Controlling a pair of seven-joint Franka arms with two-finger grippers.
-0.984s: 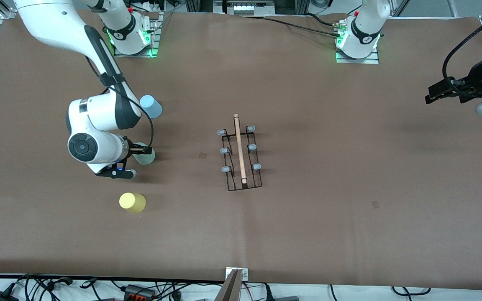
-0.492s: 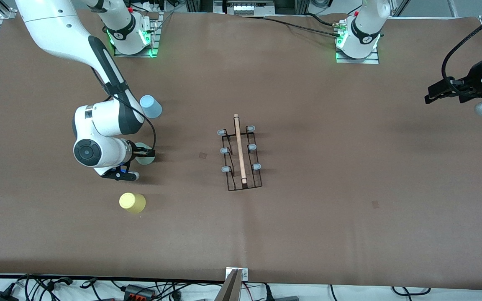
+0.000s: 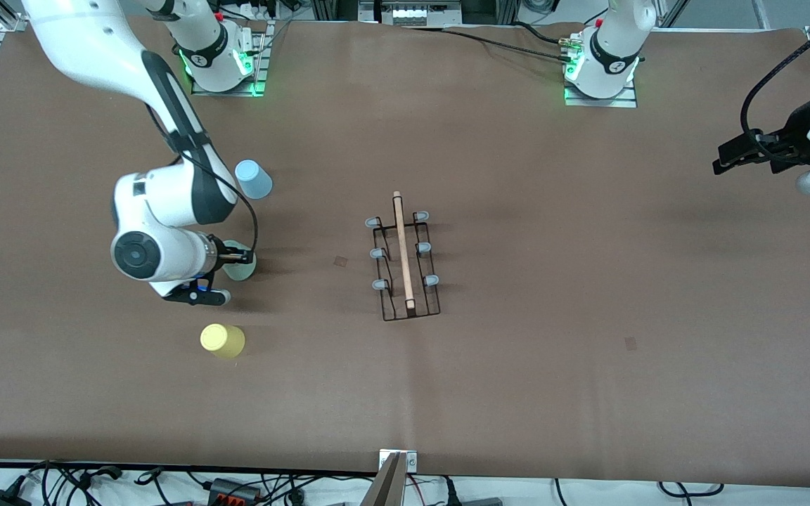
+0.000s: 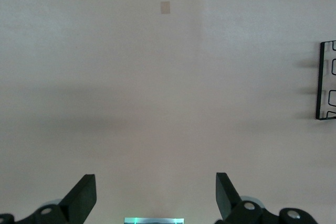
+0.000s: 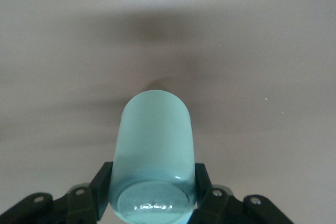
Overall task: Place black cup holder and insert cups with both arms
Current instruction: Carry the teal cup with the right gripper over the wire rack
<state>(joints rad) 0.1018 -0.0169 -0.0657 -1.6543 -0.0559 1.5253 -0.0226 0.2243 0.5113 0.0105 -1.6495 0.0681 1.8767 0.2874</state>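
The black cup holder [image 3: 405,261] stands in the middle of the table, its pegs bare; its edge shows in the left wrist view [image 4: 326,80]. My right gripper [image 3: 240,258] is shut on the pale mint green cup [image 3: 242,266], gripping its sides [image 5: 152,145] low over the table toward the right arm's end. The light blue cup [image 3: 254,179] stands upside down farther from the front camera than the gripper. The yellow cup [image 3: 221,340] stands nearer to the camera. My left gripper [image 3: 721,160] waits open and empty [image 4: 155,182] above the left arm's end of the table.
The brown table cover [image 3: 553,365] has small darker marks near the holder [image 3: 341,261] and toward the left arm's end [image 3: 631,343]. Cables lie along the table's near edge.
My right gripper has closed on the mint green cup. The left arm has barely moved.
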